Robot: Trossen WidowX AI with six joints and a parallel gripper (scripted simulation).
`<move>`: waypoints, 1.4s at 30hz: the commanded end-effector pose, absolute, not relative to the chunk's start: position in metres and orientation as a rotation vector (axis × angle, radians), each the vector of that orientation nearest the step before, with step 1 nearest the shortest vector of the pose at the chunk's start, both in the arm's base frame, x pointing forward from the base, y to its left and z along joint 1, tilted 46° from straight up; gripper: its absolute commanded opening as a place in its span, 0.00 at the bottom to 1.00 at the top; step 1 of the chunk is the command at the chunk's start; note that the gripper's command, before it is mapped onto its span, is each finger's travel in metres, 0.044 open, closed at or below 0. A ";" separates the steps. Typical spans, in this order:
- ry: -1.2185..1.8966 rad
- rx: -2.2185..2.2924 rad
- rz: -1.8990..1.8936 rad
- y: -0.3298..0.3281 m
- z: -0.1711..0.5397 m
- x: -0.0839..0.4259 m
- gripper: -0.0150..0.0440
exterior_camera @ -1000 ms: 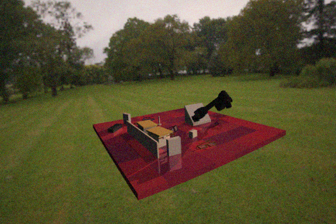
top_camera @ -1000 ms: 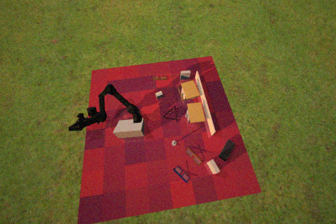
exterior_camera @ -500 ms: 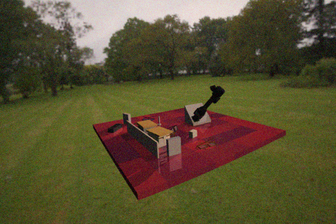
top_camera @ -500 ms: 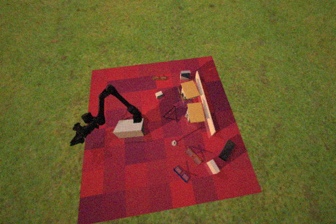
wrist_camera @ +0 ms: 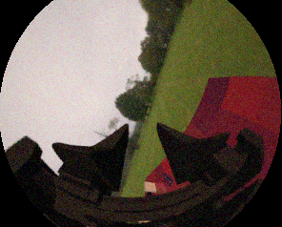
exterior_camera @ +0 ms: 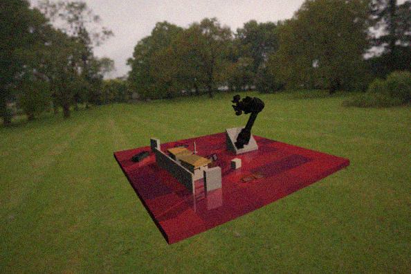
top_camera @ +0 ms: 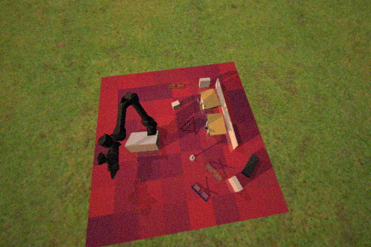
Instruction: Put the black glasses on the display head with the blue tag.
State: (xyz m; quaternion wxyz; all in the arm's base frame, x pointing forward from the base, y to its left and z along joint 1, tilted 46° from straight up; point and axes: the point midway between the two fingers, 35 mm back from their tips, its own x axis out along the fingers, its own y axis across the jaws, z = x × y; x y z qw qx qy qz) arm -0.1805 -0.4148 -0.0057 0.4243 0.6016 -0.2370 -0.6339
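Observation:
The black glasses [top_camera: 195,125] [exterior_camera: 214,157] rest on the red mat in front of the two display heads, their thin frame seen as a triangle. One head [top_camera: 216,124] [exterior_camera: 179,151] and the other head [top_camera: 210,100] [exterior_camera: 194,161] stand side by side with tan tops before a low wall. Their faces are small and dim, and I cannot make out which bears the blue tag. My gripper [exterior_camera: 236,106] [wrist_camera: 142,126] is partly open with nothing between the fingers. It is raised beside the arm's base, far from the glasses and heads, pointing outward at the horizon.
The low wall [top_camera: 227,113] [exterior_camera: 174,169] runs behind the heads. Brown glasses [top_camera: 214,171], blue glasses [top_camera: 202,193], a white block [top_camera: 235,183] and a black box [top_camera: 250,165] lie to one side. A thin post [top_camera: 192,157] stands nearer. A white wedge [top_camera: 142,141] is beside the arm.

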 end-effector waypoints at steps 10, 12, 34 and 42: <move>-0.156 2.090 -1.245 -0.402 -0.011 0.053 0.59; -0.062 2.168 -1.214 -0.387 -0.011 0.086 0.59; 1.317 2.423 -1.487 -0.075 0.051 0.261 0.59; 1.519 2.307 -1.646 -0.022 0.072 0.251 0.59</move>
